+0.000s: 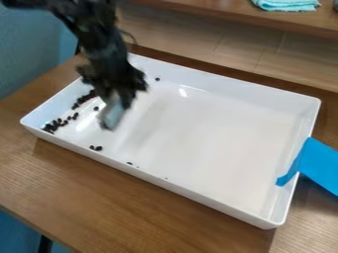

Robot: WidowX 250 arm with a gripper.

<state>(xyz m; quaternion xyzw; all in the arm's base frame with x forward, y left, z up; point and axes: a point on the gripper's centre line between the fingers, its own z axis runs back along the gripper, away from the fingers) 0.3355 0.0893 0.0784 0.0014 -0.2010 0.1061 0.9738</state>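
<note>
Claw (125,89), black, blurred, above one end of a white tray (218,136) on a wooden worktop (119,202); cannot tell whether apart, together or clamped on the pale piece (112,116) at its lower end. Dark beans (48,128), mostly clustered beside the claw along the tray's left end, several scattered around; blue strip (320,165) over the rim, well apart from the claw.

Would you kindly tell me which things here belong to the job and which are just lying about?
Part of the job:
gripper, over the tray's left part
pale piece at the gripper, blurred
white tray
small dark pieces, mostly toward the tray's left end

Apparently just about:
blue strip over the tray's right rim
teal cloth beyond the tray
</note>
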